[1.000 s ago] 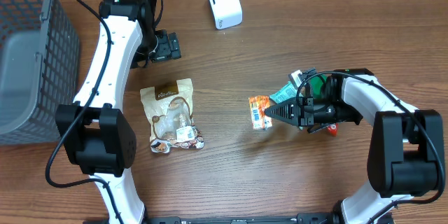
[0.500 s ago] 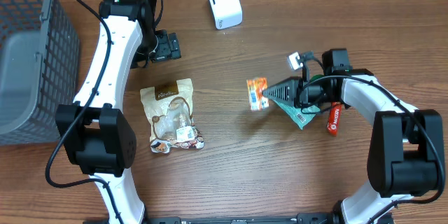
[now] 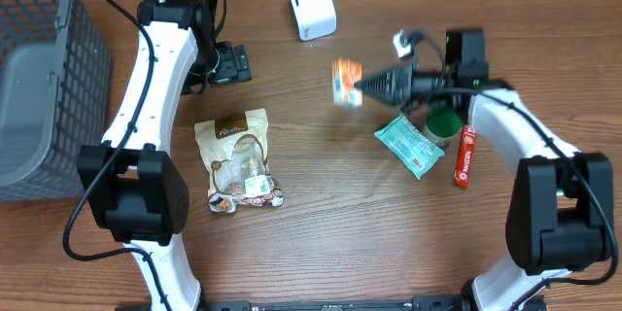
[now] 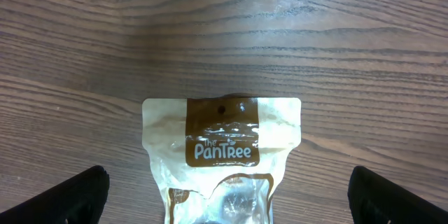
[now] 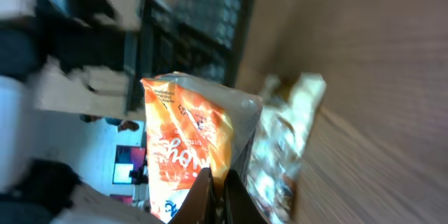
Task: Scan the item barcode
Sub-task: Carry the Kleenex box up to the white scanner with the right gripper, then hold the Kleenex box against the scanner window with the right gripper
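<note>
Grey basket (image 3: 86,68), tan snack pouch (image 3: 236,151), teal packet (image 3: 410,146), red sachet (image 3: 464,157)

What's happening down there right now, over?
Left gripper open, near beige PanTree pouch. Right gripper shut on small orange snack packet. Nothing between packet and white box-shaped scanner.

Noted left arm (image 3: 155,68) stretched from the near edge of the table up to the far edge, folded back at the wrist. Found left gripper (image 3: 231,63) facing down at the tabletop, fingers (image 4: 77,194) spread wide, holding nothing. Noted right arm (image 3: 505,126) rising from the near right corner, forearm bent left toward the table's middle. Found right gripper (image 3: 364,84) lying level, rolled sideways, tips pinched tight on an orange packet (image 3: 346,83).
</note>
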`<state>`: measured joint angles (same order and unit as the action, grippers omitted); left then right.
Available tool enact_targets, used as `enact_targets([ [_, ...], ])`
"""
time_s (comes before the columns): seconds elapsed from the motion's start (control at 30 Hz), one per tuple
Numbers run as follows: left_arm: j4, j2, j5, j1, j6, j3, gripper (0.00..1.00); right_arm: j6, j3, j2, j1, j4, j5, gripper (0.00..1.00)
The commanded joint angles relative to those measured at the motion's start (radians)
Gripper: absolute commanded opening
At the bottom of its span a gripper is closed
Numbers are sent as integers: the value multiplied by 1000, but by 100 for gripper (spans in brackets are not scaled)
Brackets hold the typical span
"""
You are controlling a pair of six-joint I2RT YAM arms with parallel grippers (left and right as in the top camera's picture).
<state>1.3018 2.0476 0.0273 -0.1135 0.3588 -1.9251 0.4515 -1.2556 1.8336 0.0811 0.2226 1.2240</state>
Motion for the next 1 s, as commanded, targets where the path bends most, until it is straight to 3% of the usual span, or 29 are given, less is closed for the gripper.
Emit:
enact_targets([
  [0.0, -1, 0, 6, 2, -15, -14, 100, 123, -174, -25, 15, 16, -24, 3],
  [0.2, -1, 0, 6, 2, -15, -14, 100, 117, -432, -25, 52, 132, -401, 3],
  [0.33, -1, 0, 6, 2, -15, -14, 100, 10, -536, -25, 82, 195, -672, 4],
  [0.53, -1, 0, 6, 2, -15, -14, 100, -148, -560, -22, 151, 198, -1024, 3],
  [0.8, -1, 0, 6, 2, -15, -14, 100, -413, -560, 68, 274, 161, -1324, 3],
  [0.97, -1, 0, 6, 2, -15, -14, 100, -653, -560, 185, 338, 97, -1500, 4],
])
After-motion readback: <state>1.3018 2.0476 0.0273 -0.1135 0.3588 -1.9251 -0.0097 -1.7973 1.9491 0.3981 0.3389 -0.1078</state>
